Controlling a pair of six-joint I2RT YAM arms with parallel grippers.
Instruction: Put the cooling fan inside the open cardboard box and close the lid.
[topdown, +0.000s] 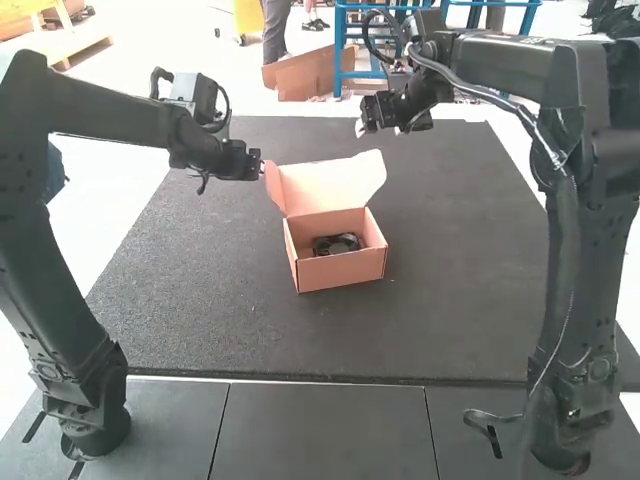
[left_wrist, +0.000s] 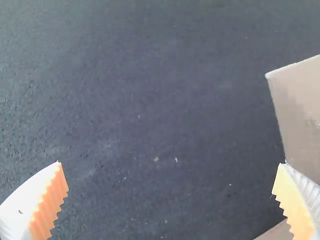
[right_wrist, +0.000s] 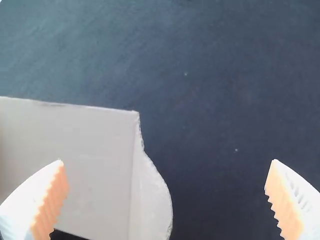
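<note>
Well, I see the cooling fan (topdown: 336, 243) inside the cardboard box (topdown: 341, 268), lid (topdown: 330, 186) upright. Left gripper (topdown: 257, 164) at its ten o'clock and right gripper (topdown: 364, 118) at one are both spread wide and empty.

What you can count here

In the middle of the frame you have one cardboard box (topdown: 338, 268) with one lid (topdown: 325, 185) and one black fan (topdown: 335, 244) inside. One dark mat (topdown: 200, 280) lies under it. You have two grippers: the left gripper (topdown: 257, 162) at upper left, the right gripper (topdown: 363, 124) at upper middle.
</note>
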